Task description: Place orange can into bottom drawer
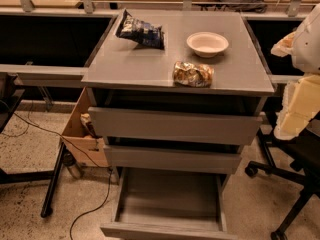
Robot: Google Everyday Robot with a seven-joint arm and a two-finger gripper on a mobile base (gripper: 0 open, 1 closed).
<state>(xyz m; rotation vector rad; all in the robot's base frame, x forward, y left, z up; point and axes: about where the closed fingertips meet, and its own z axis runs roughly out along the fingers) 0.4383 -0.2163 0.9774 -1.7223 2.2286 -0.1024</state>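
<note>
- The gripper [296, 109] showed as a cream and white mass against the right edge of the frame, level with the upper drawers and well apart from everything on the cabinet; whether it was open or closed could not be told, and the task's can was not in it.
- The orange can [193, 74] sat on the grey cabinet top [130, 64], right of centre and close to the front edge. It was wider than tall, a crinkled gold-orange and brown shape; no brand or lettering on it could be read.
- The white bowl [207, 44] stood upright just behind the can and slightly to its right, apart from it.
- The dark blue chip bag [141, 31] lay at the upper left of the top, well apart from the can; it carried pale print, too small to read.
- Under the top, the top drawer [175, 125] and the middle drawer [172, 159] showed plain grey fronts, with a dark gap above each.
- The bottom drawer [170, 199] was pulled well out toward the lower edge of the frame, its grey tray floor exposed.
- A cardboard box [80, 134] stood left of the cabinet, with a black cable [92, 209] trailing over the speckled floor beneath it.
- A black office chair [300, 184] filled the lower right corner.
</note>
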